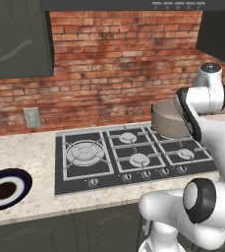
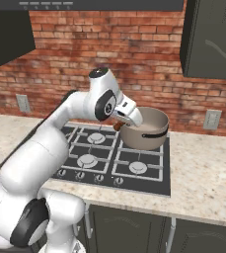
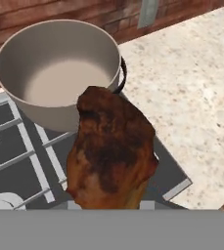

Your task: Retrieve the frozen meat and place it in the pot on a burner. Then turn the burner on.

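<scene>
Tool [image 2: 118, 125] is clenched on the frozen meat [image 3: 111, 154], which hangs just beside the pot [image 3: 55, 73], by its near outer wall & not yet inside. Pot sits on a back burner of the hob [image 1: 84, 167], straight ahead of tool w/ nothing between. Blue-rimmed plate [image 1: 3, 189] lies on the table [image 2: 208, 168], well apart from tool at the hob's far side.

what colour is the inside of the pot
Pale tan-grey inside the round brushed-metal pot, clearest in the hand view.

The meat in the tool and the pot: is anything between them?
Nothing: in the hand view the meat hangs just short of the pot, over bare stove grate.
</scene>
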Controlling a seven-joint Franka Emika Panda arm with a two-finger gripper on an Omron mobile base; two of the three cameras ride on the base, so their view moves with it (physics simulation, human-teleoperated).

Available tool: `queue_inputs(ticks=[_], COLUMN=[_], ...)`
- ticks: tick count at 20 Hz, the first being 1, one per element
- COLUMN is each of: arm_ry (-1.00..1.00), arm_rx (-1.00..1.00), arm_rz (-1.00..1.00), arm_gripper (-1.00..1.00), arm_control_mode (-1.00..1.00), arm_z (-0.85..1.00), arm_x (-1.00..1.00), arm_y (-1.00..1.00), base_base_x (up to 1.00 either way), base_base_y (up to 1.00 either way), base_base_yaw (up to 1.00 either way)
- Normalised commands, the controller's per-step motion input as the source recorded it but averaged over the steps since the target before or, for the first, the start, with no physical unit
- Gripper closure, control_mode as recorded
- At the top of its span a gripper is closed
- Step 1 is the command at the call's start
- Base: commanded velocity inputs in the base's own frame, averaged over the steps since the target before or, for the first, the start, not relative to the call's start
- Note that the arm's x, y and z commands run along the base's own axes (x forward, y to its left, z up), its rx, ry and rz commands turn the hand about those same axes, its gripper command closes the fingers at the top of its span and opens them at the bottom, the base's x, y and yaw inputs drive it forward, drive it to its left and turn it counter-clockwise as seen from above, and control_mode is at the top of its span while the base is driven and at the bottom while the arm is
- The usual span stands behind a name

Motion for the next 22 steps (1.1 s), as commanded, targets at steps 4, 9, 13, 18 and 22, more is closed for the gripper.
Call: queue_inputs(ticks=[4, 9, 13, 18, 22], arm_ry=[0.00, 0.06, 0.04, 0.09, 0.07], arm_rx=[0.02, 0.01, 0.00, 0.00, 0.02], arm_rz=[0.20, 0.15, 0.15, 0.05, 0.02], arm_gripper=[1.00, 1.00, 1.00, 1.00, 1.00], arm_control_mode=[-1.00, -1.00, -1.00, -1.00, -1.00], arm_z=[-0.03, -0.05, -0.32, -0.37, -0.24], arm_x=[0.89, 0.94, 0.83, 0.48, 0.38], arm_y=[-0.18, -0.10, -0.23, -0.23, -0.01], base_base_x=[0.00, 0.00, 0.00, 0.00, 0.00], base_base_y=[0.00, 0.00, 0.00, 0.00, 0.00], base_base_yaw=[0.00, 0.00, 0.00, 0.00, 0.00])
